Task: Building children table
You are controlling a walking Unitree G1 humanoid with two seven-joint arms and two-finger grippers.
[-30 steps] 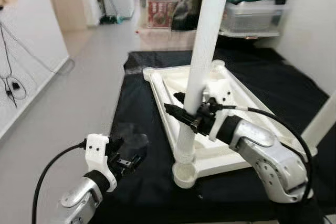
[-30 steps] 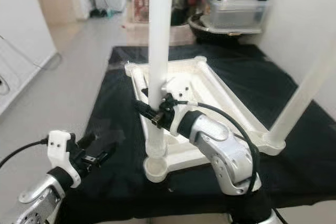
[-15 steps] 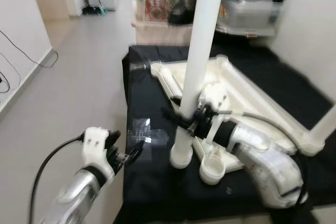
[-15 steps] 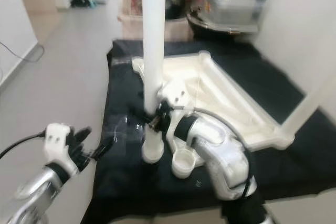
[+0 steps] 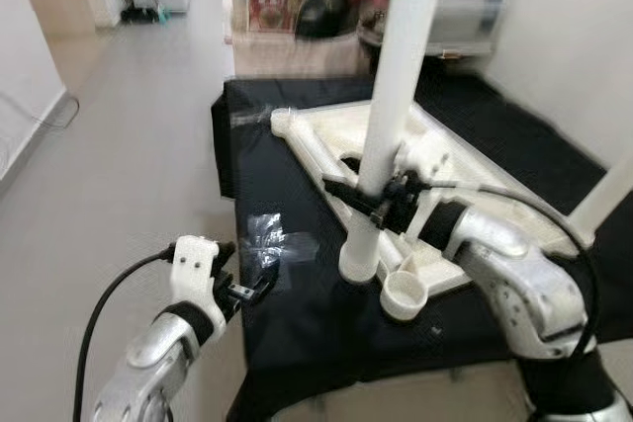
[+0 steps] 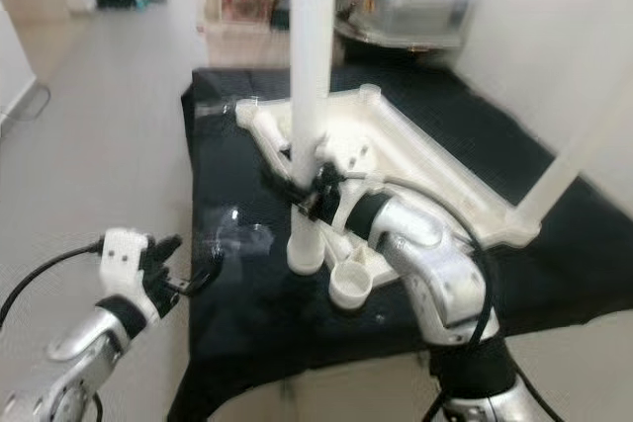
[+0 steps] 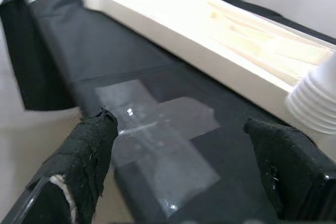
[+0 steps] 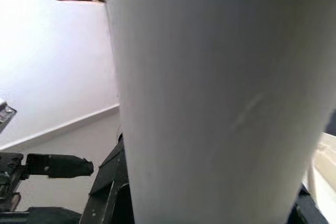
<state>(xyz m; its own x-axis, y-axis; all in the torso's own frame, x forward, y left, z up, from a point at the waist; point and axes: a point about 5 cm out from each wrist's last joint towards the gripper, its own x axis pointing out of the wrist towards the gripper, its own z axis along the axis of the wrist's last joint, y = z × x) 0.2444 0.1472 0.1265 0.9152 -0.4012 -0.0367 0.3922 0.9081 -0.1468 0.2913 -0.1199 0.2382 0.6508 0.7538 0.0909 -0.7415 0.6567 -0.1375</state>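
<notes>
Black cloth (image 5: 297, 323) covers the low platform, and it's the biggest thing here. On it lies the white plastic children's tabletop (image 5: 465, 180), upside down with its ribbed underside facing up and round corner sockets on show. One white leg is already standing in the near right corner (image 5: 605, 195).

Next down in size is the long white plastic table leg (image 5: 396, 76). It's upright and a bit tilted, with its foot on the cloth just beside the tabletop's near corner socket (image 5: 404, 295), so it isn't seated in it. The right gripper (image 5: 381, 203) has its two black fingers pinched around the leg low down.

The left gripper (image 5: 247, 289) hovers at the cloth's left edge, its fingers (image 7: 86, 156) spread wide and holding nothing. Just ahead of it, crossed strips of clear tape lie flat on the cloth.
</notes>
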